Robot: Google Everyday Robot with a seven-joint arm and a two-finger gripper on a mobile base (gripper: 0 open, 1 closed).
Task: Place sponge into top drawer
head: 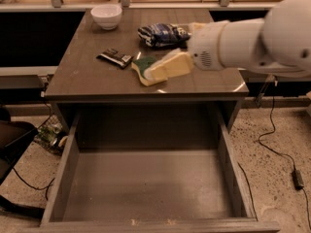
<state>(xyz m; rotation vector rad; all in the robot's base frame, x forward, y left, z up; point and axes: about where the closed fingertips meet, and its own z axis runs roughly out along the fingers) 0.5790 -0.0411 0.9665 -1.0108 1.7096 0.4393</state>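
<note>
Sponge (144,63), dark green over yellow foam, on the table (82,76), tool (156,72) overlapping it, grip unclear.

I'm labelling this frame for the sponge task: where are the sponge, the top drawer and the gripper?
sponge (142,63), camera view, its green scrub face.
top drawer (146,183), camera view, its bare floor.
gripper (154,72), camera view, its tip, at the sponge on the table (87,76).
</note>
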